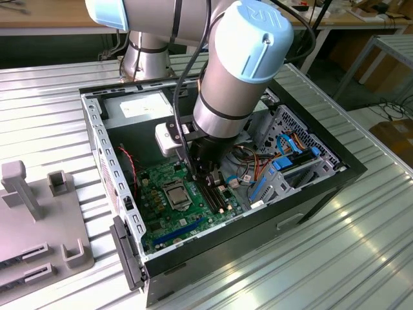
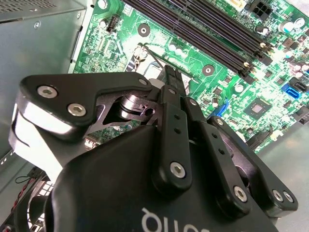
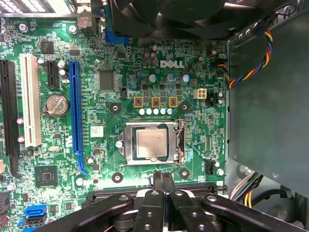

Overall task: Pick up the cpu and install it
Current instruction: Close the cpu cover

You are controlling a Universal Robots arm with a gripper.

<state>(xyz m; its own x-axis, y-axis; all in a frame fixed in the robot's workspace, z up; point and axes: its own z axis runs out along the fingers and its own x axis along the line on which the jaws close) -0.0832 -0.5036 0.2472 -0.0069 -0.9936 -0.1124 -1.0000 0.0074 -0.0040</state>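
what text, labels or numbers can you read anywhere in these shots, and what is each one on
motherboard: a white brand logo, not quoted here; its small white component codes are too small to read.
coin battery: stamped print, too small to read.
white sticker: too small to read.
cpu: faint lid marking, unreadable.
gripper: white letters on its body, cut off by the picture's edge, unreadable.

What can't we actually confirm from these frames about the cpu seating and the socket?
- cpu lies in the socket frame; whether it sits fully flat cannot be judged from straight above in the first wrist view.
- Socket in the second wrist view: mostly hidden behind the gripper.
- Exterior view: the socket is too small to show the lever's state.
- Memory slots: partly covered by the arm.
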